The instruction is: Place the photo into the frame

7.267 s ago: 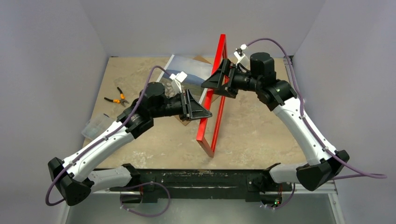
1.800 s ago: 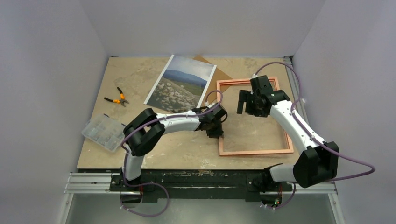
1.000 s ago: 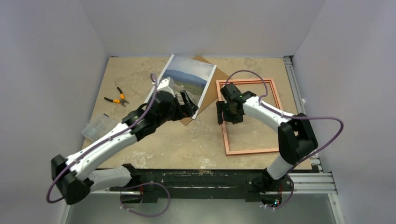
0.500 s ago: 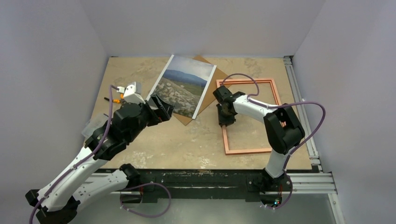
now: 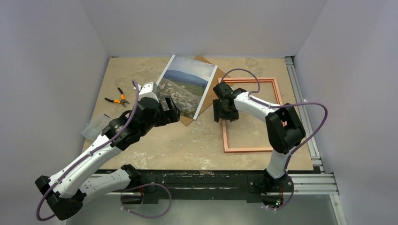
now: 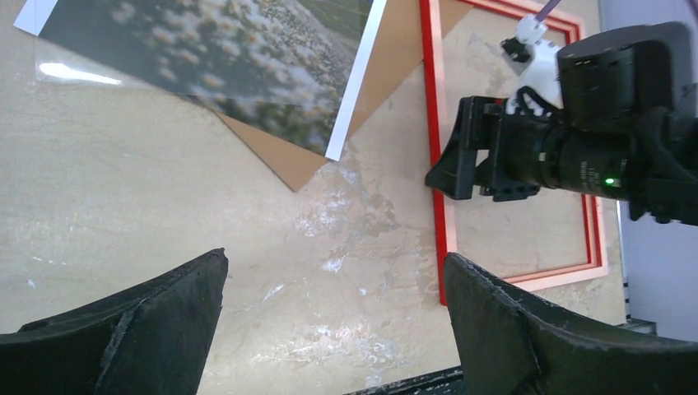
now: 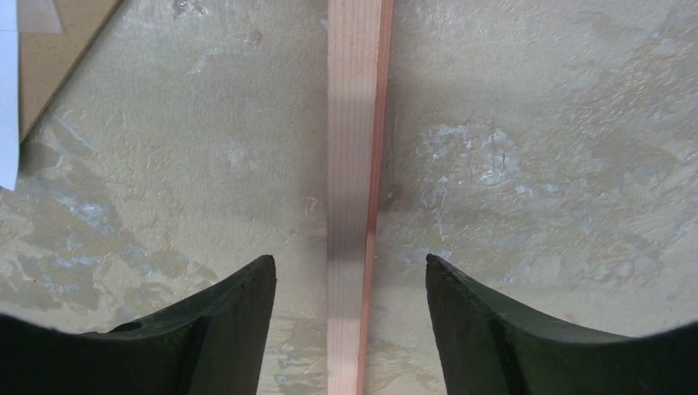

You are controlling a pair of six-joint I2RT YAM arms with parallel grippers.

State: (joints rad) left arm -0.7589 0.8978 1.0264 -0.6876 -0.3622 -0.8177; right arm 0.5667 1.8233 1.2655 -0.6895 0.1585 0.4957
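- Photo (image 5: pixel 185 86): face up at upper centre of the top view, lying on a brown backing board (image 6: pixel 395 58). Not yet in the frame.
- Frame (image 5: pixel 248 150): flat on the table (image 5: pixel 141 75) at right centre, pale side up, just right of the board and apart from the photo.
- Left gripper (image 5: pixel 171 114): hovers by the photo's lower left edge, jaws spread wide, nothing in them.
- Right gripper (image 7: pixel 347 262): over the frame's left rail, a finger on each side with a gap showing; it grips nothing.
- Pliers (image 5: pixel 119 98) and a clear box (image 5: pixel 96 126) sit at left, away from the work.
- Judgement: the step in hand is lifting the photo. Thin paper, lying flat, so take a corner shallowly and lift slowly.
- Risks: creasing the print, or dragging the board along.
- Closing the right jaws on the rail should keep the frame from sliding.
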